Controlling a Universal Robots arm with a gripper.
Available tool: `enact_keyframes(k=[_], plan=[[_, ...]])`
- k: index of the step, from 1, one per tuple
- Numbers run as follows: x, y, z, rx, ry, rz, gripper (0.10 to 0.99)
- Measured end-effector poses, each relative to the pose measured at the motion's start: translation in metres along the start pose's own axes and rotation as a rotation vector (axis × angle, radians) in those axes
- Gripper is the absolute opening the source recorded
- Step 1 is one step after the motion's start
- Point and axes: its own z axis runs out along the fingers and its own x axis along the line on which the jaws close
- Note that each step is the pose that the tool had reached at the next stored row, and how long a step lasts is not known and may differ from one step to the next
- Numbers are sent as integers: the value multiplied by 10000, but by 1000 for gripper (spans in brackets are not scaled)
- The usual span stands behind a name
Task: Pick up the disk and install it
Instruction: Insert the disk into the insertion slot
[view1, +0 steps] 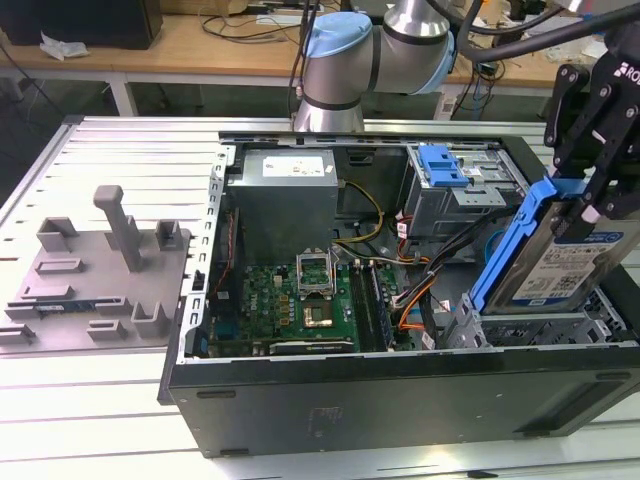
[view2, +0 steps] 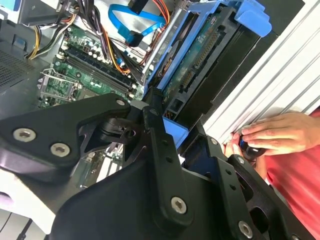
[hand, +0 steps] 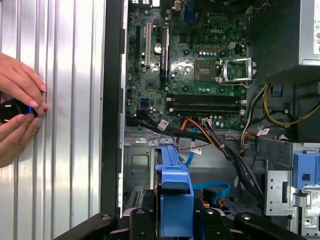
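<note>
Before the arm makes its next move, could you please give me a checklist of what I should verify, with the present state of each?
1. Grip: the pincer is shut on the blue carrier of the disk: ok.
2. Seating: the disk hangs tilted over the drive bay, not seated: not ok.
3. Bay free inside: the disk hides it: cannot tell.
4. Cables: the blue cable lies close to the carrier; touching or apart: cannot tell.
5. People: the person's hands are on the table, outside the case: ok.
</note>
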Motion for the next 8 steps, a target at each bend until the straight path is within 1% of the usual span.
enact_keyframes(k=[8], plan=[[0, -3, 102, 0, 0, 0, 365]])
